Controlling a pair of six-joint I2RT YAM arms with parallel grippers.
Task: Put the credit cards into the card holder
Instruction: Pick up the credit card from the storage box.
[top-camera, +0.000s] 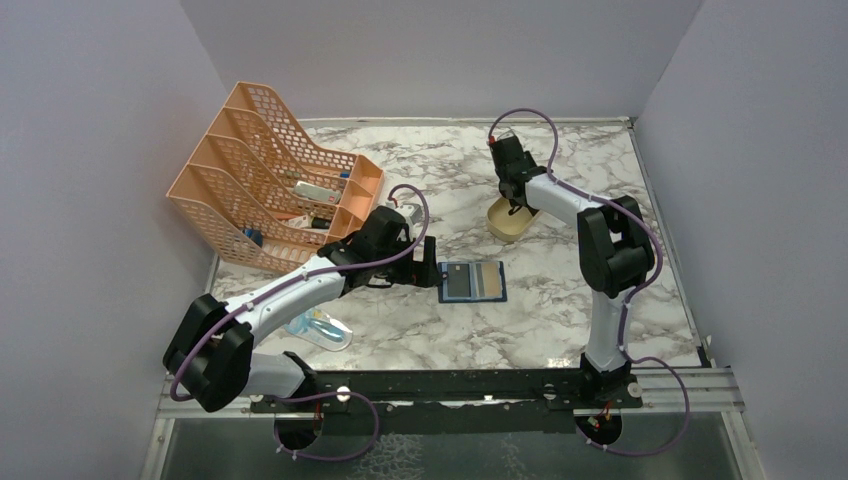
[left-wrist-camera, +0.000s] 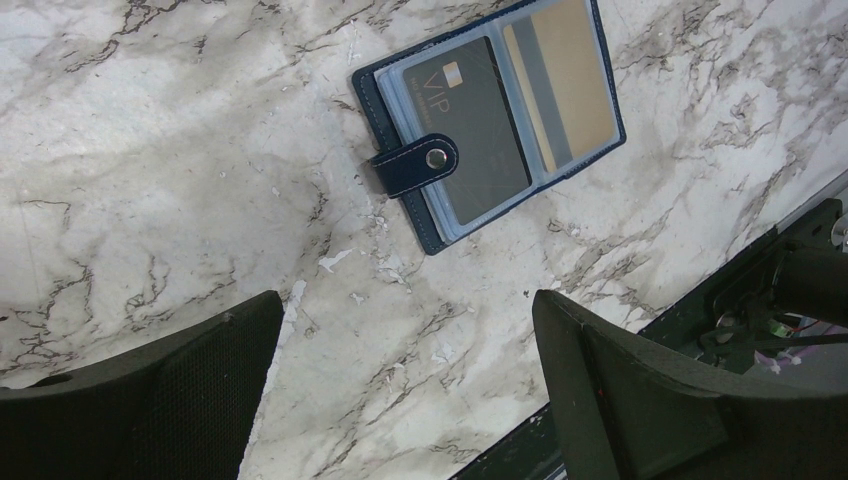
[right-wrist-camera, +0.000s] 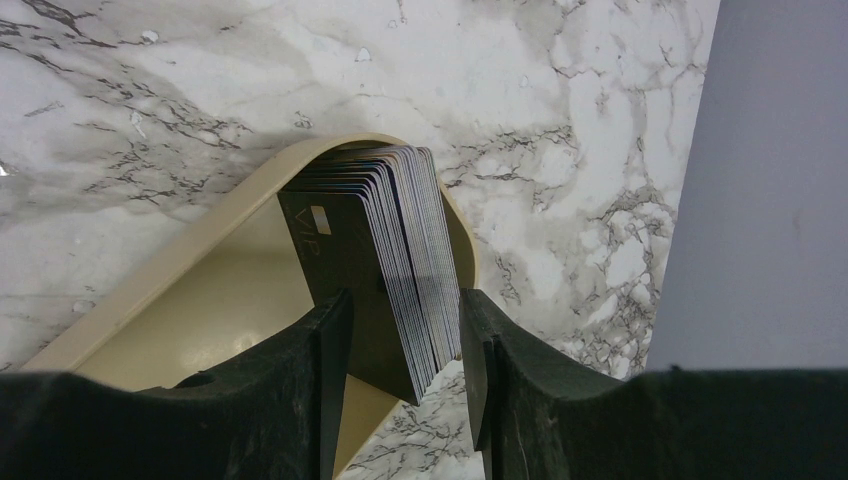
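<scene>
While the right gripper (right-wrist-camera: 405, 310) closes on upright cards (right-wrist-camera: 375, 250) in the far-right tray (right-wrist-camera: 170, 255), the holder (top-camera: 472, 281) lies open mid-table, well to its left, beside the left gripper (left-wrist-camera: 407, 310), whose jaws gape empty.

Right wrist view: the lower end of the credit cards (right-wrist-camera: 390, 260) sits behind the right gripper (right-wrist-camera: 405, 310) fingers, so can't tell if the pads actually touch. Card count unreadable, edges too fine. Near end of the tray (right-wrist-camera: 240, 300) is hidden by the same fingers.
Top view: that gripper's tips are hidden under its wrist.
Left wrist view: card holder (left-wrist-camera: 500, 120) is cut by the top edge on the gold-card side. Left gripper (left-wrist-camera: 405, 310) fingers are cut by the bottom edge.
Orange rack (top-camera: 270, 170): contents too small to name.
Blue packet (top-camera: 322, 330): partly under the left arm (top-camera: 300, 285).
</scene>
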